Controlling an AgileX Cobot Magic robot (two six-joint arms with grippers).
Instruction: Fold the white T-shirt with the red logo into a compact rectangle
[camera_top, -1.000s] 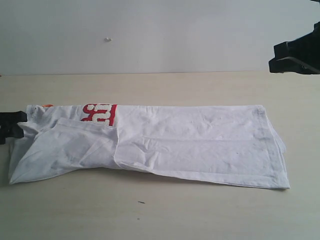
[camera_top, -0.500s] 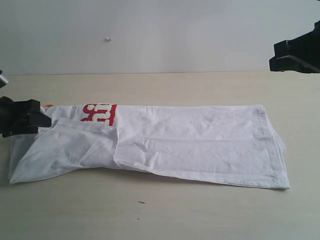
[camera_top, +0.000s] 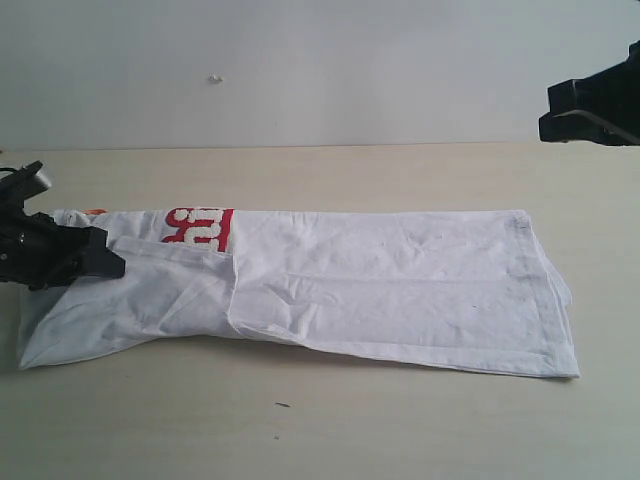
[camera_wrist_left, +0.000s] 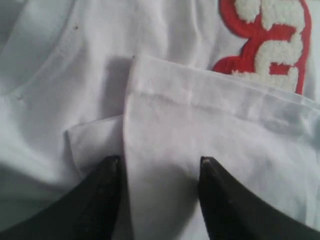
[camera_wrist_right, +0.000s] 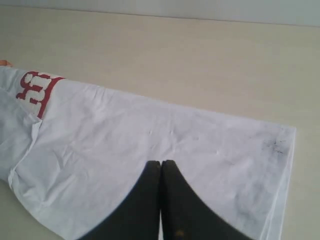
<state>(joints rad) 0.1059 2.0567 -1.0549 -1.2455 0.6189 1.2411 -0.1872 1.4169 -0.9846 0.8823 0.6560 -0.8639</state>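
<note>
On the table: white T-shirt lies as one long band, its sides and a sleeve already turned in.
Red logo: a few letters show near the collar end.
Left gripper: fingers moderately apart over the sleeve fold, cloth unpinched.
Right gripper: pinched closed, empty, high above the cloth.
Left to do: probably the crosswise folds that shorten the band.

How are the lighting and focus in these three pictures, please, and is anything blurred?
Exterior view: soft, even light, the shirt slightly overexposed, a thin shadow under its near edge. Left wrist view: close and soft-focused, the left gripper a blurred dark shape, the logo fuzzy. Right wrist view: evenly lit, the right gripper dark and featureless.
</note>
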